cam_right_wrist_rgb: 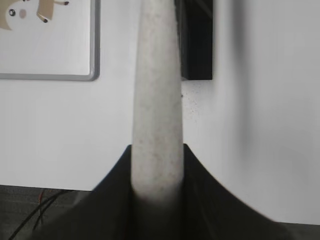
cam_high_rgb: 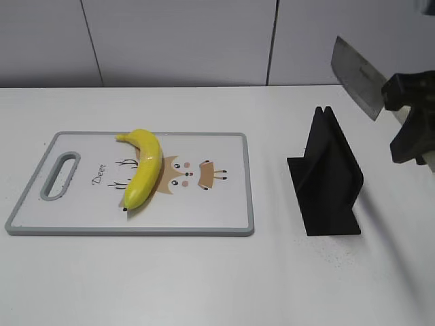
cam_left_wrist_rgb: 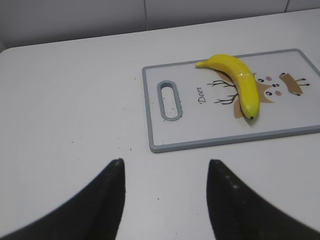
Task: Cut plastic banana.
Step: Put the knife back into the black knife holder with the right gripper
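One plastic banana [cam_high_rgb: 143, 168], glossy, stiff, likely light and slippery, lies on the cutting board [cam_high_rgb: 211, 217] toward the worktop's left edge; left gripper [cam_left_wrist_rgb: 165, 172] spread wide, right gripper [cam_right_wrist_rgb: 156, 165] clamping the knife [cam_high_rgb: 355, 75].

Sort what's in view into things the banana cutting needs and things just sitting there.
Needed:
- plastic banana
- cutting board under it
- knife, held in the right gripper

Just sitting there:
- black stand, nothing in it
- left gripper, open, holding nothing
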You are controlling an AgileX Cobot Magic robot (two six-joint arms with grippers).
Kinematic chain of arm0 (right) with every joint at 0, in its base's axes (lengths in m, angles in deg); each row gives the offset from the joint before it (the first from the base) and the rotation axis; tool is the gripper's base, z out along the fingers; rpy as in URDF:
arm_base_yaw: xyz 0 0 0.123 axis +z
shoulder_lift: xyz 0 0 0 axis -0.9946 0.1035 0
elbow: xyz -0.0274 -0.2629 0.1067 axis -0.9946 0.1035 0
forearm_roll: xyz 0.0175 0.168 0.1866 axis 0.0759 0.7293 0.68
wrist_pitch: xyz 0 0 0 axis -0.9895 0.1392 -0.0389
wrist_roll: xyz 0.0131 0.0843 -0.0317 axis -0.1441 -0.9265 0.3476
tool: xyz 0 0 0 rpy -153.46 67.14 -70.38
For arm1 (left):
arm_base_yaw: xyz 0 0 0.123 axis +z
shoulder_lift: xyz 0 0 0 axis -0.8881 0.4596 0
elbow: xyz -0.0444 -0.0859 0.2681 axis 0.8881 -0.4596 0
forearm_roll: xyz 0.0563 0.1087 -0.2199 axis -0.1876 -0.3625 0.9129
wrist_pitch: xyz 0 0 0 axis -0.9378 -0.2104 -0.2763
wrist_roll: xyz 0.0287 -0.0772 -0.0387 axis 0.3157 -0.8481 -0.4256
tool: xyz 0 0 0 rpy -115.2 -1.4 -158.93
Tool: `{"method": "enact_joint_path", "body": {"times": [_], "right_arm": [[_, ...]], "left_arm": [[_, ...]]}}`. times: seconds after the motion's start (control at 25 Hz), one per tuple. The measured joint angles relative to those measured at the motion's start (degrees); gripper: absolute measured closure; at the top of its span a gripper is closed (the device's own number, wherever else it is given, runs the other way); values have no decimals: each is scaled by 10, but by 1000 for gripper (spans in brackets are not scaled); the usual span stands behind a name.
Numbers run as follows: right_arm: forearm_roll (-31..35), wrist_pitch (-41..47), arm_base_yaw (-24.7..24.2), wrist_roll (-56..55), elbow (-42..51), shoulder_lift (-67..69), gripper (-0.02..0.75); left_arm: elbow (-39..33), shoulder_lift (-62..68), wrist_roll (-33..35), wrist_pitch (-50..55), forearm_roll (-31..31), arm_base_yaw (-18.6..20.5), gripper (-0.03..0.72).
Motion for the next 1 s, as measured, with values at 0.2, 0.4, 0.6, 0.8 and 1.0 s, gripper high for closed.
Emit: {"method": "enact_joint_path", "body": {"times": [0.2,0.4,0.6,0.8,1.0], "right_arm": [[0,-16,0,0,14,29,554],[0,-34,0,0,15,36,554],[-1,-40,0,0,15,37,554],[-2,-40,0,0,15,37,554],[-3,-40,0,11,15,37,554]], "left_arm": [[0,0,0,-1,0,0,178],[0,0,0,-1,0,0,178],[0,0,0,-1,0,0,178],[0,0,0,-1,0,0,178],[0,0,0,-1,0,0,178]]}}
